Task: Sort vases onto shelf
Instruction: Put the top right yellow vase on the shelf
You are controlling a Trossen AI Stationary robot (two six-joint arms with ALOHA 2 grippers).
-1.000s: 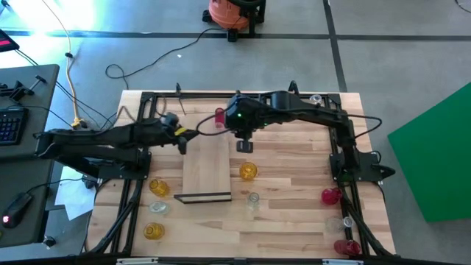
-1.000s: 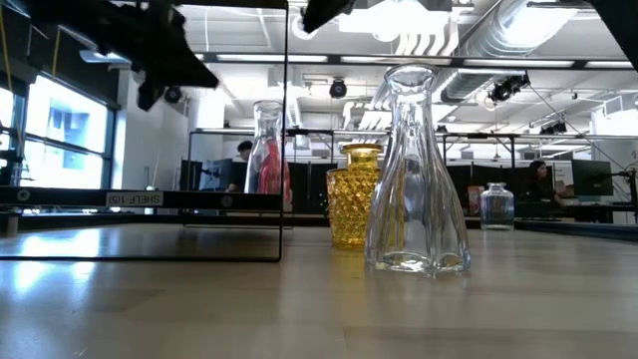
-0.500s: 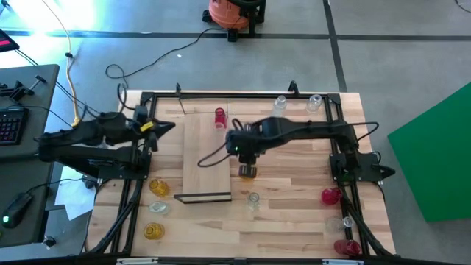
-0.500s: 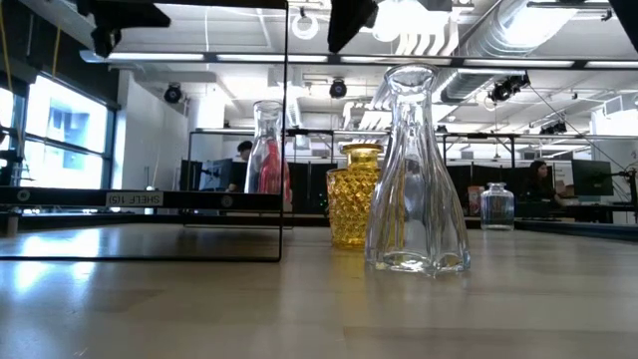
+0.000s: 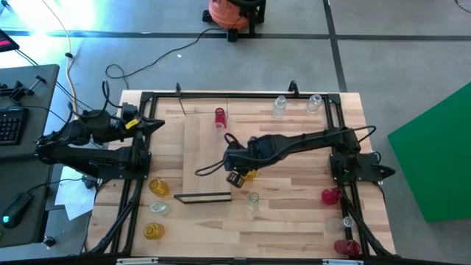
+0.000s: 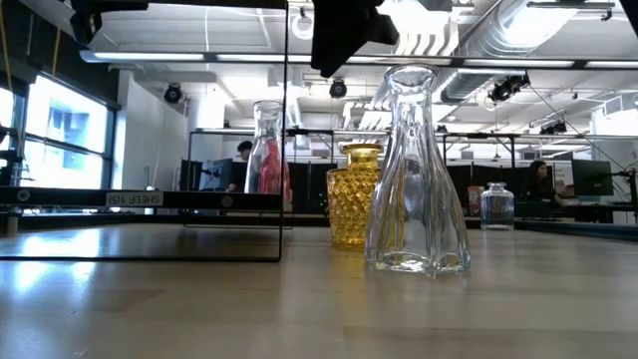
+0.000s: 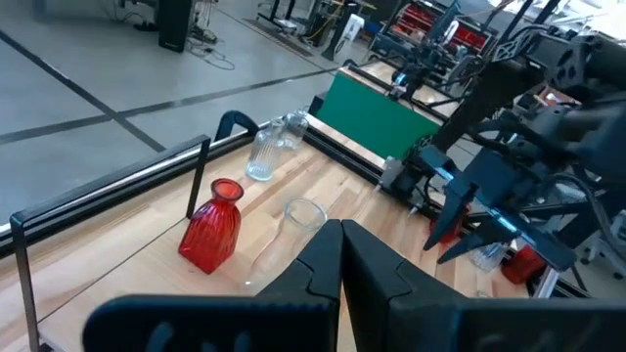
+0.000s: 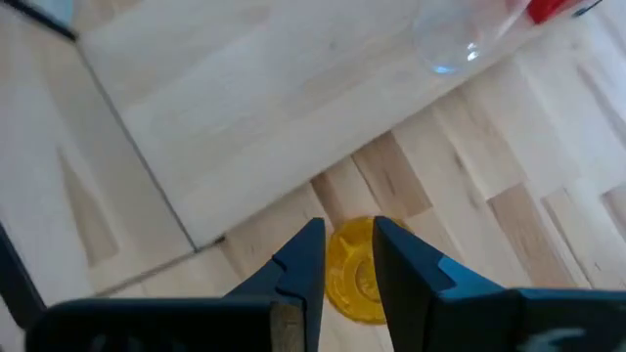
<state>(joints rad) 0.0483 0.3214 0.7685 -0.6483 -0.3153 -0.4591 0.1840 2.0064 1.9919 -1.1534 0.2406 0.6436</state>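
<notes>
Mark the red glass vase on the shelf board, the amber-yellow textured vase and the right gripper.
red glass vase (image 7: 211, 235): left wrist view, on its body.
amber-yellow textured vase (image 6: 357, 197): low view, on its belly.
right gripper (image 8: 349, 256): right wrist view, between its fingertips.

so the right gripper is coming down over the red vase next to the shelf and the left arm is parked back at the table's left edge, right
Not quite: the right gripper is over the amber-yellow vase, not a red one. The right wrist view shows its fingers apart above that vase's mouth, beside the shelf. The red vase stands on the shelf's far end, untouched. The left gripper is indeed back at the table's left edge.
</notes>
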